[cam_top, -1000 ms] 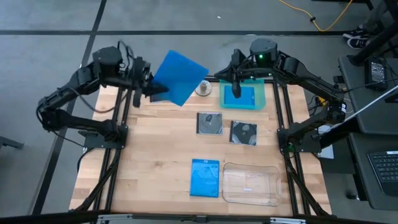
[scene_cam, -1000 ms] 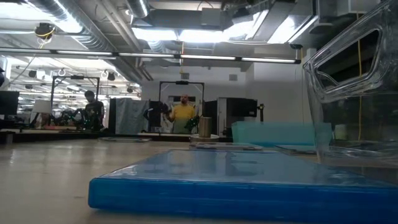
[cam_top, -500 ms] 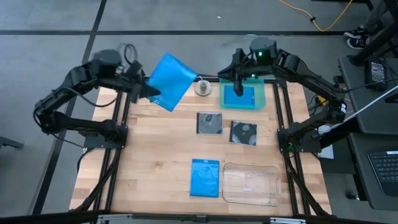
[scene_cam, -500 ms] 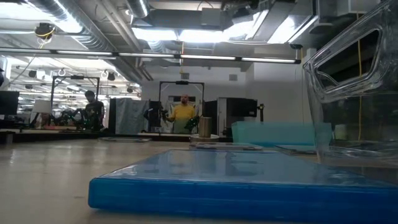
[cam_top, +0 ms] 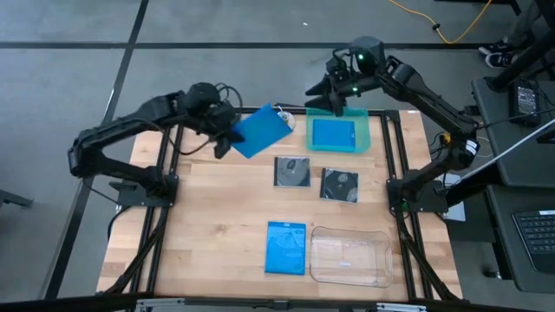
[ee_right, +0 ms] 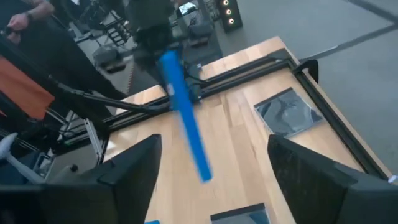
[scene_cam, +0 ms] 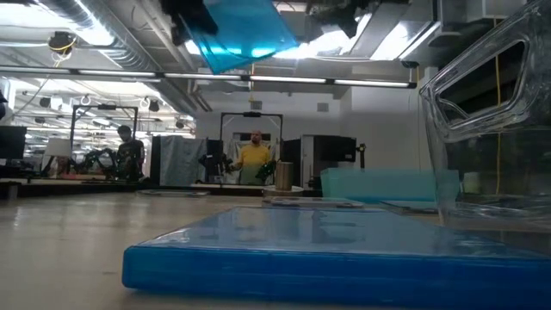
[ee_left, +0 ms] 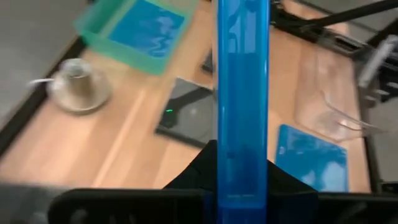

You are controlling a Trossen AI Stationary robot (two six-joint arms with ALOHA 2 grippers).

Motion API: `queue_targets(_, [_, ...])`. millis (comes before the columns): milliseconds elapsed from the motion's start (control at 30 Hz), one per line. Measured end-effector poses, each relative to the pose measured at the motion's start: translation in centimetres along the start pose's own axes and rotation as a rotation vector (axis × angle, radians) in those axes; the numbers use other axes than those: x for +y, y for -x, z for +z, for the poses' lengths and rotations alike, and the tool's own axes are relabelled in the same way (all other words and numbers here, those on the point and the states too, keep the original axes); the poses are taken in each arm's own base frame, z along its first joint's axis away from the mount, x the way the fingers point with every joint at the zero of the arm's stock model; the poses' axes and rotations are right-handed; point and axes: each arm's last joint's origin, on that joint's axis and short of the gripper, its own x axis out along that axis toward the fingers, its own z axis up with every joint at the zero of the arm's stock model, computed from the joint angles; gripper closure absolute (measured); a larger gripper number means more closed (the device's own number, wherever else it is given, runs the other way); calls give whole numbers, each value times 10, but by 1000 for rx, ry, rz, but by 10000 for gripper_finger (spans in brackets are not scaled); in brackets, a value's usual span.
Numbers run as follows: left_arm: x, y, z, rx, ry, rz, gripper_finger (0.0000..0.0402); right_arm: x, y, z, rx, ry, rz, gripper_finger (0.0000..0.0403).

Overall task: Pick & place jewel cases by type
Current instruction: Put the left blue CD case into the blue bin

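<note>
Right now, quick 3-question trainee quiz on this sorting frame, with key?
1. True or false: the left gripper holds a blue jewel case up off the table.
2. What lies in the teal-green tray? A) a dark case B) a blue case C) nothing
3. How many dark jewel cases show on the wood in the high view?

Key:
1. True; it is shut on the case's edge, above the table.
2. B; the right gripper, open, is above the tray's far edge.
3. Two, side by side at mid-table. A third blue case lies beside the clear tray.
</note>
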Motion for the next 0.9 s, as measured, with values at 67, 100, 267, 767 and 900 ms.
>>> queue_targets(67, [3, -13, -2, 13, 4, -34, 379, -8, -5, -1, 13, -30, 19, 106])
queue_targets(100, [5, -18, -3, 23, 6, -47, 379, -11, -8, -1, 18, -42, 24, 109])
queue_targets(267, [7, -27, 0, 13, -6, -56, 379, -27, -26, -6, 60, -65, 61, 122])
queue_targets(767, [26, -21, 5, -35, 47, -5, 379, -37, -92, -19, 123, -34, 274, 124])
queue_targets(900, [28, -20, 7, -60, 46, -1, 379, -38, -106, -23, 135, -34, 288, 128])
